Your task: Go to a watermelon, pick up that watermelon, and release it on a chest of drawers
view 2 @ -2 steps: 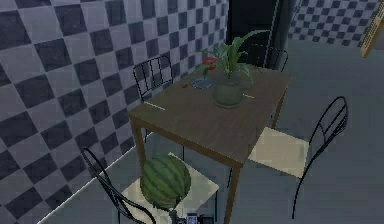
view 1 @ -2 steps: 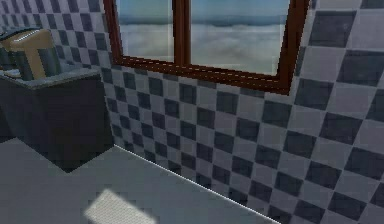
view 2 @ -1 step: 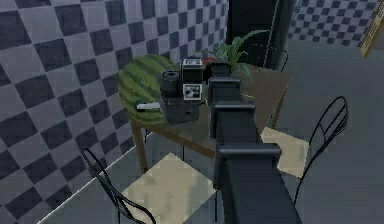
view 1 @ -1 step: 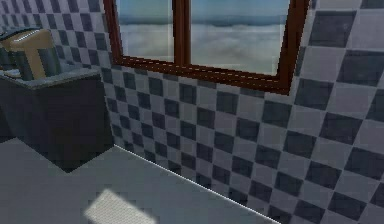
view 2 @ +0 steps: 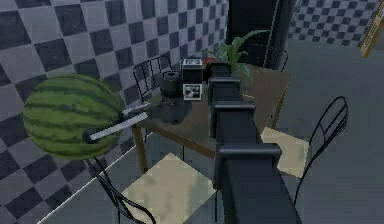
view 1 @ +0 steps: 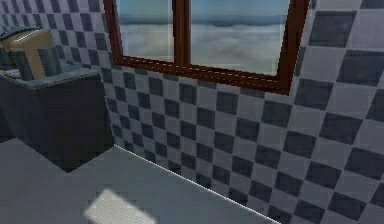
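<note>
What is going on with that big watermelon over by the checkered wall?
A robot's arm reaches out over a wooden table, and its gripper holds a striped green watermelon in the air beside the checkered wall. A potted plant stands on the table. Ahead of the robot are a window and a dark counter.

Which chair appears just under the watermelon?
The black wire chair at the arm side view's bottom left, below the watermelon; the others stand around the table farther up.
</note>
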